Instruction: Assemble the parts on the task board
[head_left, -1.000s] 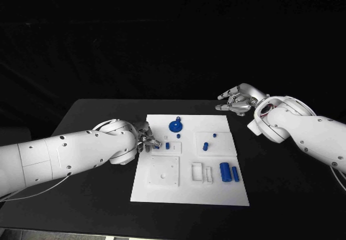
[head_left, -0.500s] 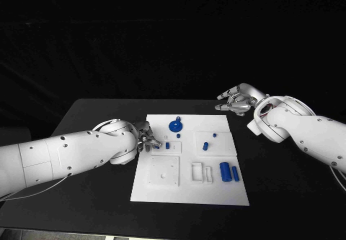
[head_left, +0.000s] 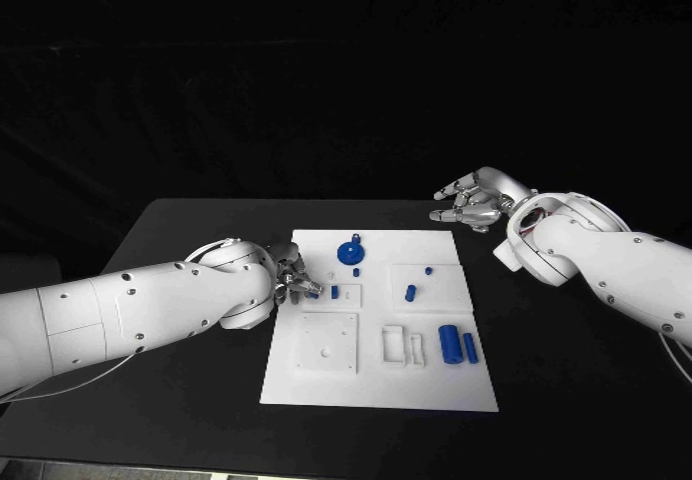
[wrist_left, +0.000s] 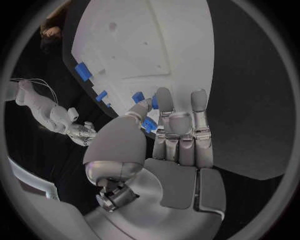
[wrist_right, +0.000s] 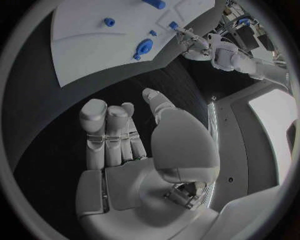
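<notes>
Small blue part (wrist_left: 149, 123) pinched in left hand (wrist_left: 170, 145) fingers (wrist_left: 164, 102) — over task board (head_left: 433, 385) edge.

No visible change between pictures.

Left hand (head_left: 293, 279) fingertips cover a small blue part (wrist_left: 148, 123) at the task board (head_left: 378, 385) edge; probably pinched, contact too small to confirm. Board cropped in both wrist views.

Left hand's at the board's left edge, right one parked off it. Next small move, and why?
Probably lift the left hand slightly: in the left wrist view its fingers seem to pinch a small blue part at the task board edge. The right hand hovers off the board, holding nothing.
</notes>
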